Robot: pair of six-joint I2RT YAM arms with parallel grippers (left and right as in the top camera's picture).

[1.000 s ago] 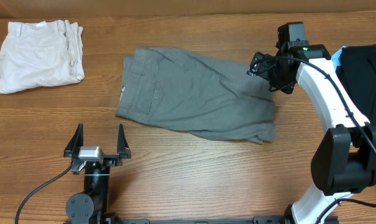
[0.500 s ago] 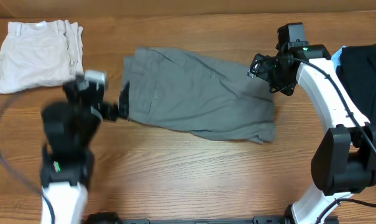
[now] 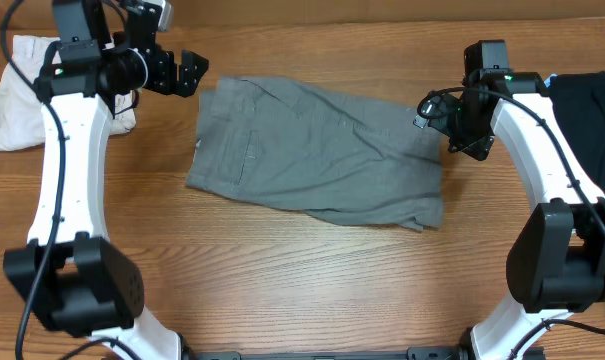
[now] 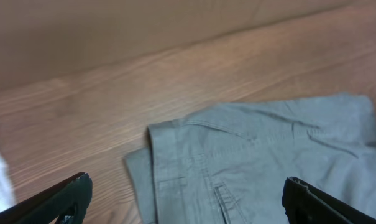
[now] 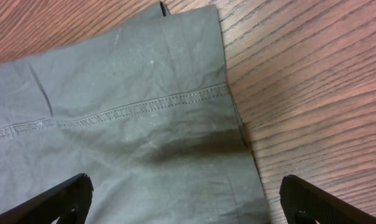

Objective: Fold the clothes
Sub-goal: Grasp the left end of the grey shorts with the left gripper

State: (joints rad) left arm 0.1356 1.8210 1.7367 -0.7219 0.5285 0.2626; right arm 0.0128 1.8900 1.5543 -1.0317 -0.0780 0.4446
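The mid-grey shorts (image 3: 317, 150) lie folded in half lengthwise in the middle of the table, waistband at the left, leg hems at the right. My left gripper (image 3: 190, 72) is open and empty, above the table just left of the waistband's far corner; the left wrist view shows the waistband and a back pocket (image 4: 237, 162) below its open jaws (image 4: 186, 198). My right gripper (image 3: 429, 108) is open and empty over the far right hem corner; the right wrist view shows the stitched hem (image 5: 138, 124) between its jaws (image 5: 183, 198).
The cream-white folded shorts (image 3: 22, 95) lie at the far left, partly behind my left arm. A dark garment (image 3: 587, 115) lies at the right edge. Bare wooden table (image 3: 282, 280) runs along the front.
My left arm swung up from its rest at the table's front to the far left, beside the waistband. My right gripper shifted slightly right over the hem corner. The shorts have not moved.
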